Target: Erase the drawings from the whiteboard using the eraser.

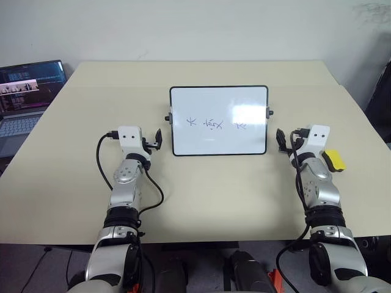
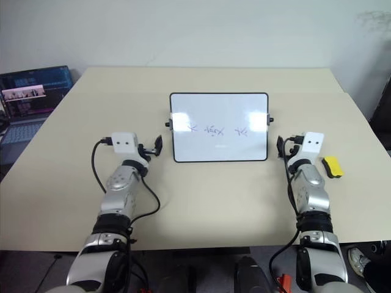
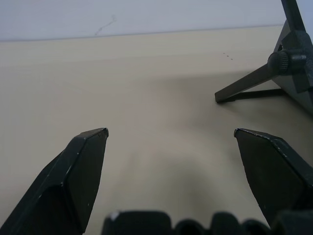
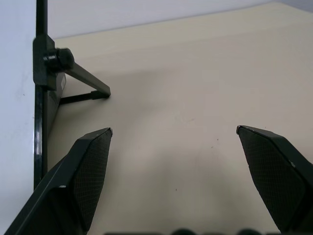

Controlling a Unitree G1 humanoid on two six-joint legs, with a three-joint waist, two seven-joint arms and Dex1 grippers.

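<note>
lying flat, eraser [image 2: 333, 166] points its long axis away, angled slightly left.

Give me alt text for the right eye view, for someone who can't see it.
A small whiteboard stands on a beige table with three dark drawings in a row across it. The open left gripper and open right gripper flank it, empty, and a yellow eraser lies beside the right arm. A laptop sits at far left.
</note>
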